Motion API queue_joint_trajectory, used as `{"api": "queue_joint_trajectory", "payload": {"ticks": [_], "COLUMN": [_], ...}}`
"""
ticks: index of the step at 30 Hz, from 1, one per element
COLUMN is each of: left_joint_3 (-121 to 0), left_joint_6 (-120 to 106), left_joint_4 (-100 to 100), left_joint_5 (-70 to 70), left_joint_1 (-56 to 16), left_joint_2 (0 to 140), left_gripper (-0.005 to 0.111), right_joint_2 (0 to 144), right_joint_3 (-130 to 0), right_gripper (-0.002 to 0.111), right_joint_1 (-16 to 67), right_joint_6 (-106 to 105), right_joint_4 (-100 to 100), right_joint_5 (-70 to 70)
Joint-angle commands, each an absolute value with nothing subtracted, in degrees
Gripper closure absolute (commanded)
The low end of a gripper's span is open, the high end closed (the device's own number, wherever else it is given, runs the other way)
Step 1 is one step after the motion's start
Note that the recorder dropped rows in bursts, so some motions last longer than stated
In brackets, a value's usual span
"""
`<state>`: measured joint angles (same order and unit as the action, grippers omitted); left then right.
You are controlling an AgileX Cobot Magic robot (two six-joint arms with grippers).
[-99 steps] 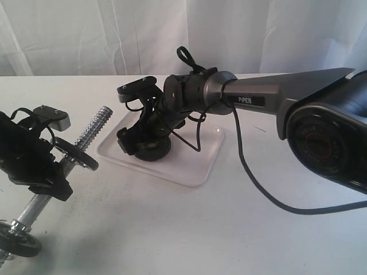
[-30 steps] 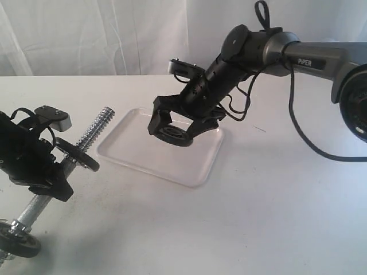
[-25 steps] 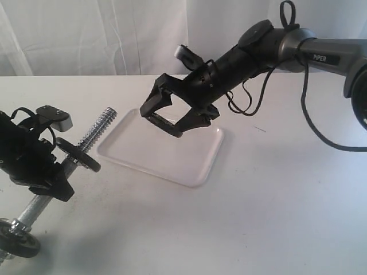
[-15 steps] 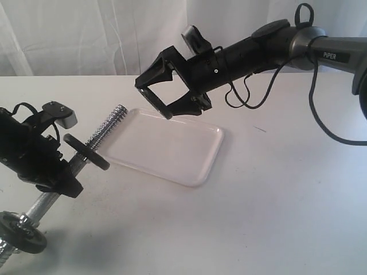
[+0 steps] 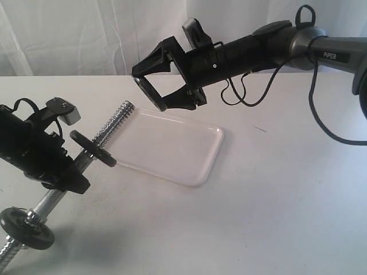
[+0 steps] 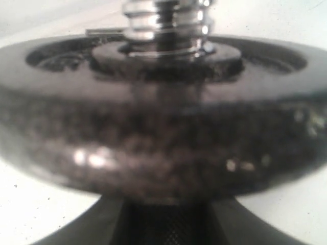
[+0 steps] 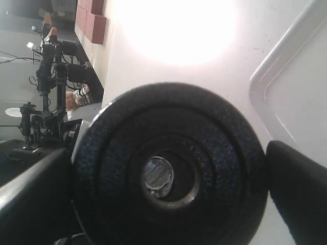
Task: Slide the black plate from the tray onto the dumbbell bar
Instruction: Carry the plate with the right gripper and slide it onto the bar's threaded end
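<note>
White tabletop (image 5: 275,200), curtain (image 5: 69,34) behind. Matte, grainy black plate (image 5: 147,91) w/ raised rim & ctr hole is pinched edge-on by right gripper (image 5: 150,93), upper centre, above tray (image 5: 172,149) corner. Lower left, dumbbell bar (image 5: 114,117) is apparently clamped by left gripper (image 5: 54,169).

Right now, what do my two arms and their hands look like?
The right arm is a grey metal tube with a black label reading PIPER in white, a black wrist, loose black cables and a small grey camera. The right hand is black with angular fingers. The left hand is black too, with a grey camera block.
</note>
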<state>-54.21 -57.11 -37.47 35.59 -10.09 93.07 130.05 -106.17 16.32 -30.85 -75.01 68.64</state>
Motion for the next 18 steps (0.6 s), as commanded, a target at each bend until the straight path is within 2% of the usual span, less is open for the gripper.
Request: {"api": "queue_joint_trajectory", "payload": {"ticks": [1,18], "left_joint_3": [-55.33,-55.33], "left_joint_6": [-58.68,-58.68], "left_joint_4": [-46.30,-46.12], "left_joint_5": [38.36,38.66], "left_joint_1": [-10.43,-10.43], "left_joint_2": [90.00,90.00], "left_gripper": [0.107,0.107], "right_joint_2": [128.71,129.30], "right_joint_3": [-106.79,-106.79], "right_gripper": [0.108,0.108], "right_joint_1": [16.70,20.46], "right_joint_6": [-31.71,-32.78], "right_joint_4": [-79.45,-78.15], "right_joint_5": [69.96,69.96]}}
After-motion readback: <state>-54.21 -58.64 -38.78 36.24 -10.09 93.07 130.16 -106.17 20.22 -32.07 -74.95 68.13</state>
